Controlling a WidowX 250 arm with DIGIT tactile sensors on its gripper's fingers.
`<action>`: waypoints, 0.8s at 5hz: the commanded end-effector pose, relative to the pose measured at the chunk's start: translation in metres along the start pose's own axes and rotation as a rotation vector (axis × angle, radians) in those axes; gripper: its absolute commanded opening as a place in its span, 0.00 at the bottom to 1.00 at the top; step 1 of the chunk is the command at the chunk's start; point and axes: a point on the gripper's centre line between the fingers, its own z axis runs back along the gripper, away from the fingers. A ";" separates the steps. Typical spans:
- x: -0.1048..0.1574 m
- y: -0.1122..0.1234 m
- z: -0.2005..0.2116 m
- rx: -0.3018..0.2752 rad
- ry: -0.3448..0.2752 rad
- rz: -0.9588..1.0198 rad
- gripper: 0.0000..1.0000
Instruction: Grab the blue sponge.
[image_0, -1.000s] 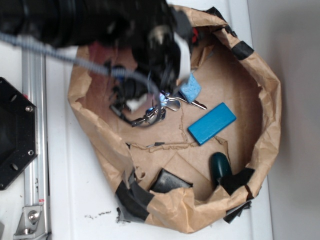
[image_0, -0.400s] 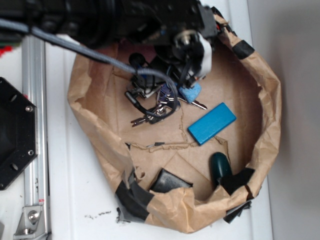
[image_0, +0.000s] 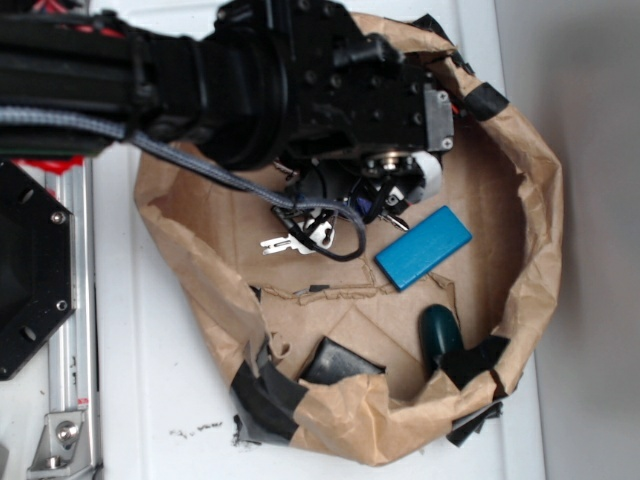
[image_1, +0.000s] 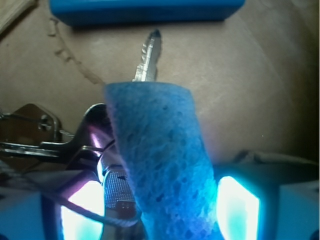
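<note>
Gripper positioned over the blue sponge inside the paper-lined container.

In the wrist view the blue sponge (image_1: 160, 165) stands between the two fingers (image_1: 237, 202) of the gripper (image_1: 160, 205), long axis running away from the gripper toward the darker blue block (image_1: 145, 11). The jaws flank both sponge sides closely; whether they press it cannot be told. The keys (image_1: 95, 150) lie directly under and left of the sponge, one blade pointing at the block. In the exterior view the arm hides the sponge; the paper container (image_0: 535, 230) also holds the block (image_0: 424, 247), keys (image_0: 290, 240), a dark green object (image_0: 440, 335) and a black object (image_0: 338, 362), both farther from the sponge than the block.
</note>
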 end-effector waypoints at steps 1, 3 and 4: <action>0.008 -0.008 0.013 0.027 -0.007 0.040 0.00; 0.010 -0.004 0.047 0.042 -0.039 0.062 0.00; 0.019 -0.004 0.082 0.100 -0.057 0.073 1.00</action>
